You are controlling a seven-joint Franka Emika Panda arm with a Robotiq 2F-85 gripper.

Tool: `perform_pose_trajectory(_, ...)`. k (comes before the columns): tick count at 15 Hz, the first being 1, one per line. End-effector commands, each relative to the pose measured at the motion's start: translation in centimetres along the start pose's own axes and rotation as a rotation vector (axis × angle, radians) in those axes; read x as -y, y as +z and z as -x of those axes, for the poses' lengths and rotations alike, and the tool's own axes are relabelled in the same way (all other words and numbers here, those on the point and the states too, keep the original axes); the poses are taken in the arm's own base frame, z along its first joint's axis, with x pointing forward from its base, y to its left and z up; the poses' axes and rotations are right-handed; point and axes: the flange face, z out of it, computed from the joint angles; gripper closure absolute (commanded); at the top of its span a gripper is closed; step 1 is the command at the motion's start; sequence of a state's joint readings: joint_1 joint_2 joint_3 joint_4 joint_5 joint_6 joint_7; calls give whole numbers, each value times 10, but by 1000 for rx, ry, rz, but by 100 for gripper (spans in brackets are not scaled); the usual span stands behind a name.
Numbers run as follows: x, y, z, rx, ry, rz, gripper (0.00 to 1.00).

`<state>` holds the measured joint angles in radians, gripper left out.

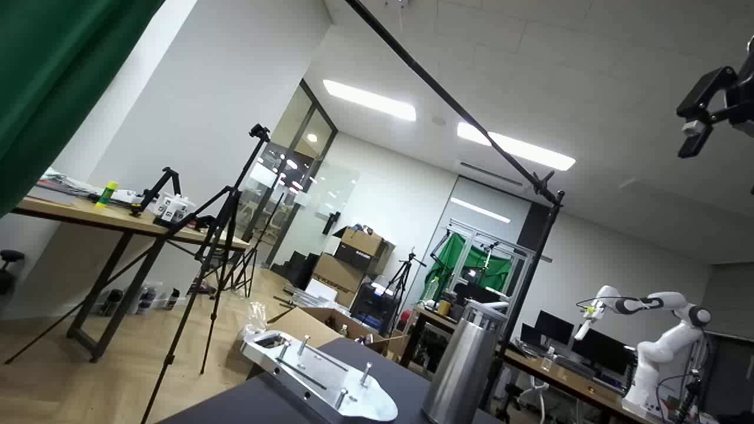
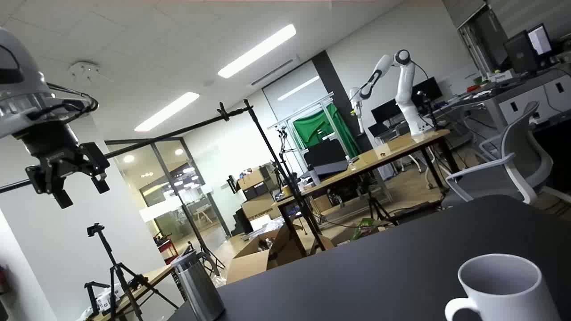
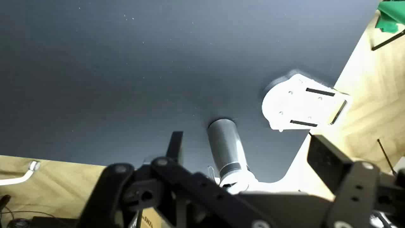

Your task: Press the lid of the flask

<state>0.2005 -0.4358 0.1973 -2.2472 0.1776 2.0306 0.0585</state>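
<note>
A steel flask point(image 1: 462, 371) is seen standing on a dark surface point(image 2: 357, 276), near an edge, with the lid point(image 2: 184, 260) seated on top and washed out by glare in the wrist view. The robot's hand point(image 2: 82, 191) is held well above, its fingers point(image 3: 327, 161) spread apart. A silvery plate point(image 3: 294, 106) fitted with pegs point(image 1: 366, 375) is set near the flask, while a white mug point(image 2: 508, 294), captured in an exterior view, is placed well apart on the same surface. A second arm point(image 2: 405, 87) is pictured in the background.

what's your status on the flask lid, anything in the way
End effector open, raised, clear of lid. Flask standing on dark table. Silvery plate beside it, apart, likely no obstacle.
</note>
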Motion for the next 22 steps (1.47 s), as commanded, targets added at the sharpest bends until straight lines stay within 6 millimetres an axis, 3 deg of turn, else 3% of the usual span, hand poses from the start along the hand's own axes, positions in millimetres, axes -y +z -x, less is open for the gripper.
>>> perform_pose_trajectory(1,0,0,0,0,0,0,0)
perform_pose_trajectory(9,0,-1,0,-1,0,0,0)
perform_pose_trajectory(10,-1,0,-9,-5,-23,-9,0)
perform_pose_trajectory(13,-3,13,-49,-46,-50,-13,0)
perform_pose_trajectory(17,0,46,-114,-102,-85,-42,0)
perform_pose_trajectory(18,2,56,-133,-119,-92,-45,25)
perform_pose_trajectory(19,4,65,-149,-139,-100,-45,25)
perform_pose_trajectory(22,11,88,-193,-194,-111,-45,47)
